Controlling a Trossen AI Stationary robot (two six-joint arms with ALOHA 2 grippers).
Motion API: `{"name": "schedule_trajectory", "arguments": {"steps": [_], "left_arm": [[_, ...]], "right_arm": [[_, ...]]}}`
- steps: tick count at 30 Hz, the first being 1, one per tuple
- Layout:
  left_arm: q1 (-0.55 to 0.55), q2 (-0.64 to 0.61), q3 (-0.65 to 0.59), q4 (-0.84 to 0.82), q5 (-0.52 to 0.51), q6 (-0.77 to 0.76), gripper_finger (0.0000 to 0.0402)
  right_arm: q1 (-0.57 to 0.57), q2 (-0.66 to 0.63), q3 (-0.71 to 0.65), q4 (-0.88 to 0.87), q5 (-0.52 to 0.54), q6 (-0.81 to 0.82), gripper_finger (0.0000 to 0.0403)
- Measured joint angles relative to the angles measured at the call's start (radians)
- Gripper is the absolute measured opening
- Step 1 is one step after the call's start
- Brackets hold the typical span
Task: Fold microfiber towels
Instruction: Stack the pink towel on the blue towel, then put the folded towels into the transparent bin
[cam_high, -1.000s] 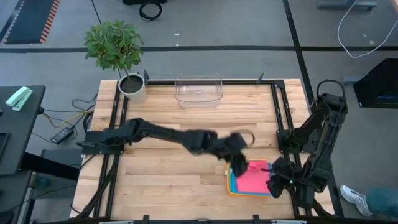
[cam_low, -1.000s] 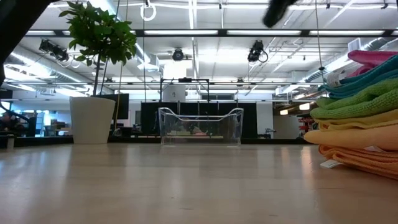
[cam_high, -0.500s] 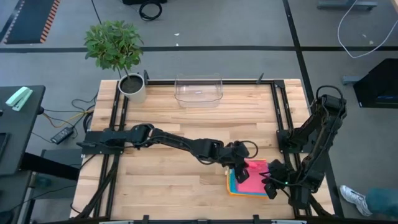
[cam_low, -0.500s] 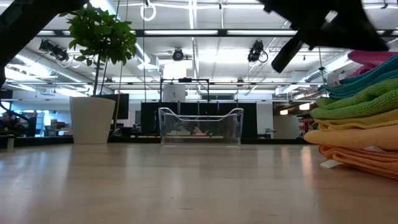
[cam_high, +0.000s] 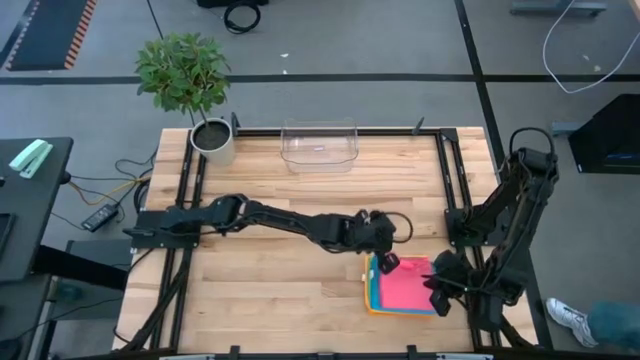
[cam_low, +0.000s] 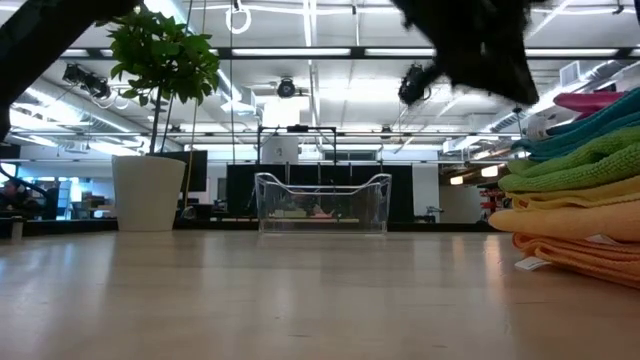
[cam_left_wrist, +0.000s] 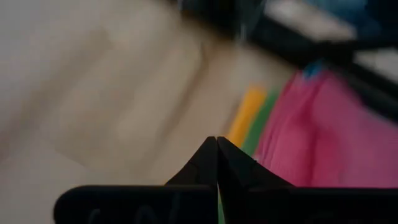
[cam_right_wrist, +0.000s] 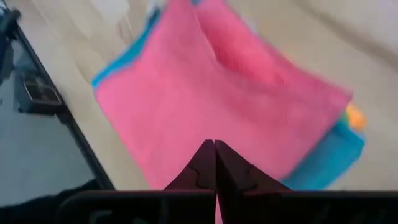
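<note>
High view: stack of microfiber towels (cam_high: 403, 288) sits on table (cam_high: 270, 290) near right front corner, pink towel (cam_high: 405, 285) on top. Left gripper (cam_high: 384, 262) clenched above pink towel's left edge, holding nothing. Right gripper (cam_high: 437, 290) clenched at its right edge. Clear bin (cam_high: 319, 146) far back.

Robotics lab, open-plan hall, ceiling light strips (cam_low: 300, 52), wooden table (cam_high: 270, 290) on grey floor

Left gripper (cam_high: 388, 262) was over the pink towel (cam_high: 408, 286) a second ago, jaws apart; it has pulled back to the stack's corner, jaws now pressed together. Right gripper (cam_high: 436, 290) also closed, still at the stack's right edge. Pink towel still lies on the stack.
</note>
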Motion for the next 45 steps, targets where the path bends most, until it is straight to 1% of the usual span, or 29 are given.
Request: {"name": "schedule_trajectory", "arguments": {"steps": [2, 4, 5, 8, 11, 12, 14, 15, 18, 29, 33, 37, 41, 45], "left_arm": [[-0.010, -0.046, 0.002, 0.016, -0.051, 0.061, 0.0005], [-0.024, -0.072, 0.006, 0.058, -0.058, 0.109, 0.0005], [-0.038, -0.075, 0.006, 0.080, -0.047, 0.141, 0.0006], [-0.090, -0.066, 0.002, 0.121, 0.065, 0.195, 0.0005], [-0.141, -0.045, 0.003, 0.161, 0.115, 0.196, 0.0004], [-0.154, -0.041, 0.002, 0.152, 0.120, 0.196, 0.0005], [-0.169, -0.016, 0.004, 0.189, 0.120, 0.196, 0.0006], [-0.176, -0.012, 0.002, 0.171, 0.120, 0.191, 0.0006], [-0.185, 0.021, 0.003, 0.185, 0.121, 0.149, 0.0004], [-0.185, 0.073, 0.002, 0.106, 0.139, 0.096, 0.0007], [-0.185, 0.072, 0.002, 0.098, 0.141, 0.112, 0.0006], [-0.183, 0.054, 0.002, 0.100, 0.141, 0.123, 0.0006], [-0.170, 0.003, 0.002, 0.101, 0.139, 0.165, 0.0013], [-0.142, -0.039, 0.003, 0.091, 0.094, 0.229, 0.0005]], "right_arm": [[-0.013, -0.006, 0.007, -0.024, 0.030, -0.019, 0.0002], [-0.033, -0.006, -0.009, -0.019, 0.033, -0.045, 0.0002], [-0.046, -0.006, -0.018, -0.014, 0.032, -0.059, 0.0002], [-0.084, -0.006, -0.039, 0.019, 0.034, -0.106, 0.0002], [-0.121, -0.006, -0.055, 0.046, 0.035, -0.153, 0.0002], [-0.135, -0.006, -0.062, 0.060, 0.035, -0.171, 0.0002], [-0.159, -0.007, -0.084, 0.108, 0.026, -0.210, 0.0002], [-0.171, -0.007, -0.093, 0.126, 0.017, -0.229, 0.0002], [-0.207, -0.007, -0.118, 0.160, 0.003, -0.258, 0.0002], [-0.301, -0.009, -0.124, 0.113, -0.018, -0.314, 0.0002], [-0.311, -0.015, -0.124, 0.055, -0.037, -0.315, 0.0002], [-0.304, -0.069, -0.108, 0.050, -0.038, -0.315, 0.0002], [-0.256, -0.123, -0.086, 0.057, -0.049, -0.284, 0.0002], [-0.189, -0.112, -0.084, 0.065, -0.079, -0.227, 0.0002]]}}
